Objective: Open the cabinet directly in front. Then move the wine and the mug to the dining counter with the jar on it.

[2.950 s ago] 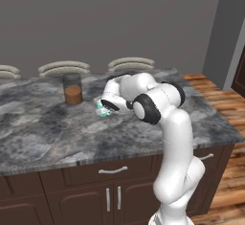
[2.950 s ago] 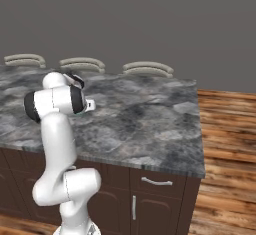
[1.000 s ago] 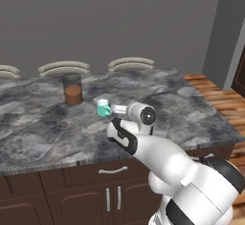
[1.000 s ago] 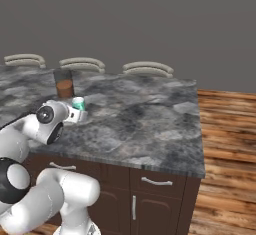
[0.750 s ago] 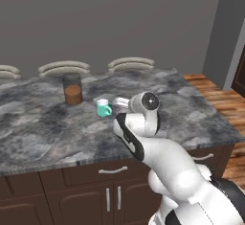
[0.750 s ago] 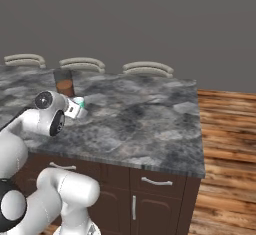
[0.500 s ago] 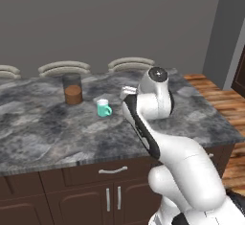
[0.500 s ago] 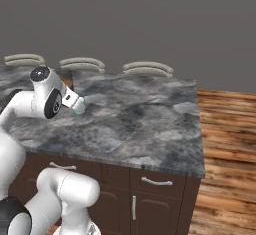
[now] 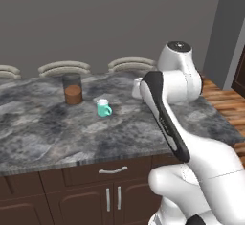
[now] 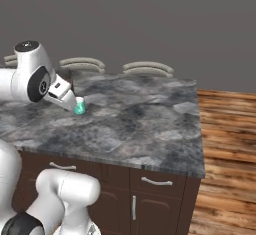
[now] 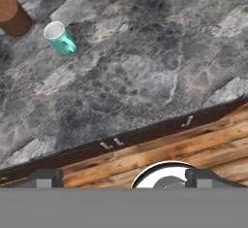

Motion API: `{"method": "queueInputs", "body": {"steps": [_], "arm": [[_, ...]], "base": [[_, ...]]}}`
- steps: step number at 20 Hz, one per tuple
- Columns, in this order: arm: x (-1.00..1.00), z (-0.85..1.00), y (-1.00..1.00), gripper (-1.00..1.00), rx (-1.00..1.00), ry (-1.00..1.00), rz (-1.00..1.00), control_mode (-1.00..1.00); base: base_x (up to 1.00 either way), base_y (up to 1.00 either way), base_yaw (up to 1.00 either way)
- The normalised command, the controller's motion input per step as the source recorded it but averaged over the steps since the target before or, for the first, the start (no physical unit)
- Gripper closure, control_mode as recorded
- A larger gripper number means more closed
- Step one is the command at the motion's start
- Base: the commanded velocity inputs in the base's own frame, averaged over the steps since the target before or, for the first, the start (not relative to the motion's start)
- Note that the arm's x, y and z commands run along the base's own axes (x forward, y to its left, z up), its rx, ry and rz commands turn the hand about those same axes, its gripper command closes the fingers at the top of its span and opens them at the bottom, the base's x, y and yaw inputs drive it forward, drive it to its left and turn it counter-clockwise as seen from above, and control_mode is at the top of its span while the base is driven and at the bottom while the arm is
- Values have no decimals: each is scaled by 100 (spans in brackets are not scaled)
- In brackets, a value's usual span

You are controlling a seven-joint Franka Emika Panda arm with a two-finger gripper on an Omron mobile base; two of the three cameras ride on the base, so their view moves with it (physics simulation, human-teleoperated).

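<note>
Nearest the base cameras, dark brown cabinet fronts (image 9: 72,190) with silver handles are seen below the edge of the dining counter (image 9: 57,138), whose grey marbled top spreads wide across both base views. The white arm is raised above the counter's near right part in the left base view. In the right base view the gripper (image 10: 69,100) is seen at the left, pointed down toward the counter, just beside the mug (image 10: 79,106) as pictured from that side; contact cannot be told there. In the hand view the two dark fingertips (image 11: 44,177) are set far apart at the bottom, so the jaws are spread wide and nothing is held between them.

Farther in, the teal mug (image 9: 103,108) is stood upright on the counter, its handle turned to the right in the left base view and its pale inside shown from above in the hand view (image 11: 59,38). Just behind it and to its left, near but apart, the jar (image 9: 72,89) with brown contents is placed. Beyond the far edge, curved chair backs (image 9: 64,67) are lined up before a grey wall (image 9: 110,18). Wooden flooring (image 10: 225,129) is seen to the right.
</note>
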Motion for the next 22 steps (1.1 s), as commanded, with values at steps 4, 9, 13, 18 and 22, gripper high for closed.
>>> {"method": "queueInputs", "body": {"steps": [4, 9, 13, 18, 22], "arm": [[-100, 43, 3, -100, 0, -28, 12, -100], [-100, 61, 10, -100, 0, -54, 11, -100], [-99, 95, 12, -100, 0, -37, 6, -100], [-21, 19, 1, -100, 0, -5, 0, -100], [-10, 0, 0, -100, 0, 0, 0, 100]], "base": [[0, 0, 0], [0, 0, 0], [0, 0, 0], [0, 0, 0], [-20, 0, 1]]}}
